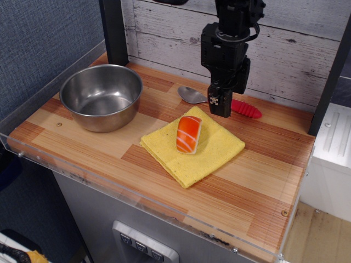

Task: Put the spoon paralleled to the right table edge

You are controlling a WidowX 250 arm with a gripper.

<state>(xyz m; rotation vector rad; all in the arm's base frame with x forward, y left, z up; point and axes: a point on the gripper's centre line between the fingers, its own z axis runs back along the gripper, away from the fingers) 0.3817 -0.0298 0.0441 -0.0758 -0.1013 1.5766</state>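
The spoon lies along the back of the table, its silver bowl (190,95) to the left and its ribbed red handle (246,109) to the right, roughly parallel to the back wall. My gripper (219,107) hangs straight down over the neck of the spoon and hides that part. Its fingers are open. The right table edge (300,181) is the short side of the wood top, with a small screw (284,212) near its front corner.
A yellow cloth (193,146) lies mid-table with an orange-and-white sushi piece (188,133) on it. A steel bowl (101,96) stands at the left. A clear acrylic rim (126,190) runs along the front. A black post (114,30) stands at the back left.
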